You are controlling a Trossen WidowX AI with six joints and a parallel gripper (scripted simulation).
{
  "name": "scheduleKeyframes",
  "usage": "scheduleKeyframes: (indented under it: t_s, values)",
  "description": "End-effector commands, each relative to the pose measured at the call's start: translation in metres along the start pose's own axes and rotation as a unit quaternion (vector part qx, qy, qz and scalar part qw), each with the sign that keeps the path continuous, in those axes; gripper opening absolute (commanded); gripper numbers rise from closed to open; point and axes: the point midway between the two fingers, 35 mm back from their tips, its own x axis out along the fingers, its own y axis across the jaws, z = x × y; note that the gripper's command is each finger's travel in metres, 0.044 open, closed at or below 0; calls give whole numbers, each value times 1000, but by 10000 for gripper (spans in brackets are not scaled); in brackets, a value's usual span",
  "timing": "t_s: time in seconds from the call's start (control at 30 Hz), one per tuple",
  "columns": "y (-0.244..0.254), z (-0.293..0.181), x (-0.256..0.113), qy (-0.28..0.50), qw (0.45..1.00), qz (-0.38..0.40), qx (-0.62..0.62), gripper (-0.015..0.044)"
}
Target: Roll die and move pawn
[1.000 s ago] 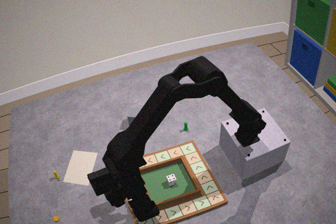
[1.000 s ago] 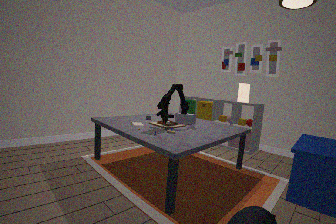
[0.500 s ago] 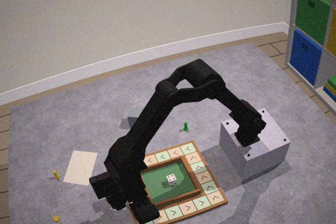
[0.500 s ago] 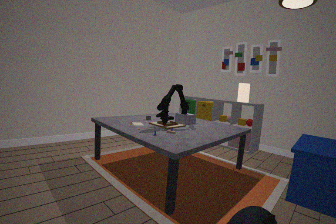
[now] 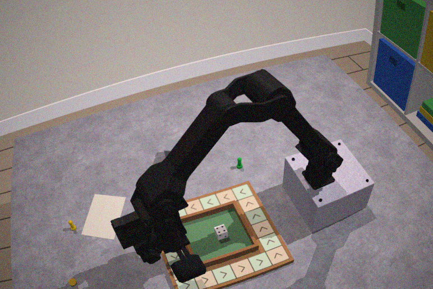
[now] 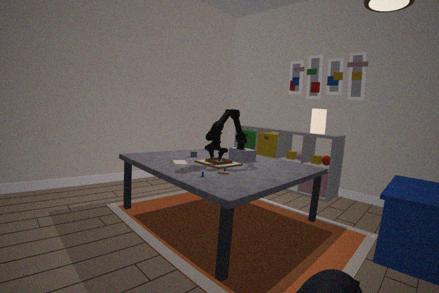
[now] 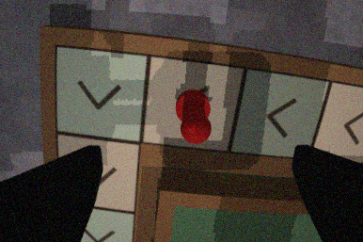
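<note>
My gripper (image 6: 216, 159) (image 7: 198, 158) is open over the board (image 5: 276, 256), its fingers spread wide. The red pawn (image 6: 214, 163) (image 7: 194, 110) stands upright on a pale square beside a corner square, slightly beyond the line between the fingertips in the wrist view, with no finger touching it there. The arm hides the pawn in the top view. The white die (image 5: 220, 232) lies on the green floor of the dice tray (image 5: 230, 256), with several pips on top. The arm and gripper hide the board's left part in the top view.
A green pawn (image 5: 239, 163) stands behind the board. A yellow pawn (image 5: 72, 225), a cream sheet (image 5: 101, 215) and a yellow disc (image 5: 72, 281) are at the left. Two blue pawns (image 6: 202, 174) (image 6: 224, 169) and a tan block (image 6: 223, 172) are near the board. A grey block (image 6: 193, 154) stands farther back.
</note>
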Motion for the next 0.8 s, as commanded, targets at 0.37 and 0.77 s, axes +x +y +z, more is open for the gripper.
scheduleKeyframes:
  t_s: [0.37, 0.77]
  values:
    - [-22, -74, -73, -10, 1000, 1, 23, 440]
    - [-30, -111, -91, -16, 999, 1, 37, 440]
